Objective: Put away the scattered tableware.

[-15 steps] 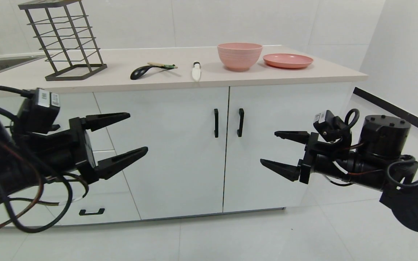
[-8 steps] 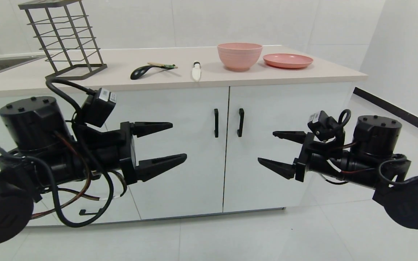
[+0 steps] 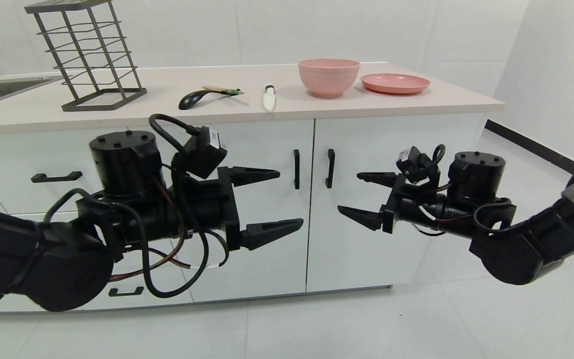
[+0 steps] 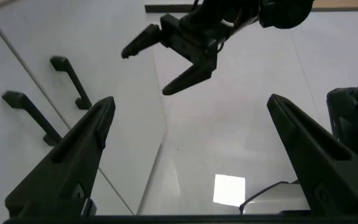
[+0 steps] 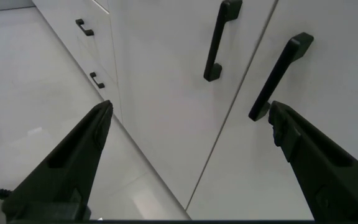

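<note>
Jaws wide open and empty, the left gripper point(image 3: 291, 198) and right gripper point(image 3: 349, 192) hang before the cupboard doors point(image 3: 366, 144) and should rise clear of the bench point(image 3: 167, 112) edge before reaching the spoon point(image 3: 191, 99), bowl point(image 3: 329, 77) and plate point(image 3: 395, 83) atop it.

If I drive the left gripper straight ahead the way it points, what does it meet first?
Probably the right gripper, which faces it tip to tip in front of the cabinet doors. Depth is unclear; the left gripper might pass beside it.
</note>
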Motion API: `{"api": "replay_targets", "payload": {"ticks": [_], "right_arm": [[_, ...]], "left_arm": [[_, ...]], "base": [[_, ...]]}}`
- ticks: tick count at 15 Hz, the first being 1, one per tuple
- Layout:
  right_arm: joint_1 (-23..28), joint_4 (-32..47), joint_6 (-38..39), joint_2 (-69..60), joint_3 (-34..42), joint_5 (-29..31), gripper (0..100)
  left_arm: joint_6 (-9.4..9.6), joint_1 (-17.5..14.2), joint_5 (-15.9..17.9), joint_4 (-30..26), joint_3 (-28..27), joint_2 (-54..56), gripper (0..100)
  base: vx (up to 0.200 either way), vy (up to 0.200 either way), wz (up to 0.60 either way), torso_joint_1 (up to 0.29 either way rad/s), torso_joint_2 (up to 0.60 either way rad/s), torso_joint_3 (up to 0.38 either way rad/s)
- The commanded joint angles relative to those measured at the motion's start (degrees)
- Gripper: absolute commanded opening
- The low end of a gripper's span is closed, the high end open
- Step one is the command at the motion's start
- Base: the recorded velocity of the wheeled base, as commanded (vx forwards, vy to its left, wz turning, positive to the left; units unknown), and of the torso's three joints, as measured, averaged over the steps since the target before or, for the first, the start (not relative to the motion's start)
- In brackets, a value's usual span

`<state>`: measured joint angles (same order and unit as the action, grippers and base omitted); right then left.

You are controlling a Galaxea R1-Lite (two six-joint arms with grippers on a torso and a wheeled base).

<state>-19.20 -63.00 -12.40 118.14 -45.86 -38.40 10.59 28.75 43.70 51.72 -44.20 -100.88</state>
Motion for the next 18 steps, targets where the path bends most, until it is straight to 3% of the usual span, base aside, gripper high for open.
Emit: {"api": "replay_targets", "payload": {"ticks": [1,3,7,11,18], "right_arm": [[0.4,0.0,-0.1,5.5,-4.8,-0.1,100],[0.6,0.0,-0.3,8.5,-7.8,-0.3,100],[1.3,0.2,-0.1,13.4,-14.1,-3.8,100],[2.6,1.0,0.2,18.2,-22.1,-4.8,100],[3.0,1.3,0.4,23.2,-29.2,-9.9,100]], "left_arm": [[0.57,1.0,-2.6,-3.0,-4.7,-3.2,100],[1.10,1.6,-3.2,-3.6,-8.1,-6.1,100],[1.54,4.1,-3.4,-2.9,-8.7,-10.1,100],[1.54,4.1,-3.4,-2.9,-9.7,-11.5,100],[0.92,4.2,-3.4,-2.7,-10.6,-12.0,100]], "base": [[0.000,0.000,0.00,0.000,0.00,0.000],[0.000,0.000,0.00,0.000,0.00,0.000],[0.000,0.000,0.00,0.000,0.00,0.000],[0.000,0.000,0.00,0.000,0.00,0.000],[0.000,0.000,0.00,0.000,0.00,0.000]]}}
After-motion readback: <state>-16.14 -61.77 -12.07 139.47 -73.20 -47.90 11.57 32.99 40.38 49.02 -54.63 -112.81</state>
